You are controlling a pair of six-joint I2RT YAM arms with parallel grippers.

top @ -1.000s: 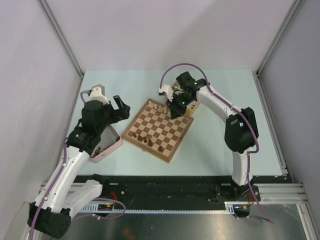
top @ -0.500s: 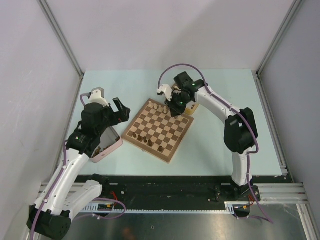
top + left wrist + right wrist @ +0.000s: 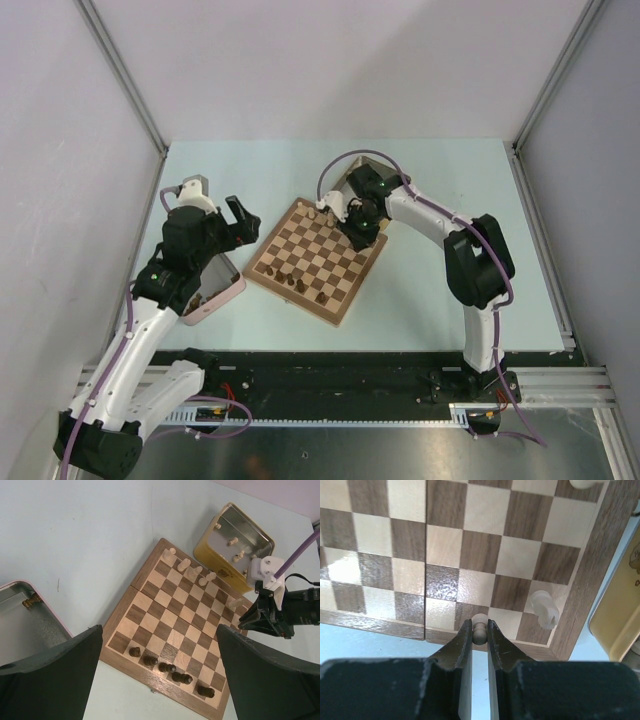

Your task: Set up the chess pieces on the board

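Observation:
The board [image 3: 335, 285] lies turned at the table's middle. Pale chess pieces [image 3: 190, 571] line its far edge and dark ones [image 3: 167, 667] its near edge. My right gripper [image 3: 479, 630] is shut on a small pale piece [image 3: 480, 619], held over the edge row near the board's right corner, one square from another pale piece [image 3: 543, 609]. From above, the right gripper [image 3: 358, 236] hangs over that corner. My left gripper [image 3: 160, 630] is open and holds nothing, high up, off to the left of the board, its fingers [image 3: 50, 675] wide apart.
A yellow tin [image 3: 235, 545] with several pale pieces stands just beyond the board's right corner. A pink tin [image 3: 30, 617] holding brown pieces [image 3: 31, 600] sits left of the board, under my left arm [image 3: 190, 250]. Grey walls close in the table.
My right gripper has come down near the board's right corner, carrying the pale piece. The left arm has barely shifted.

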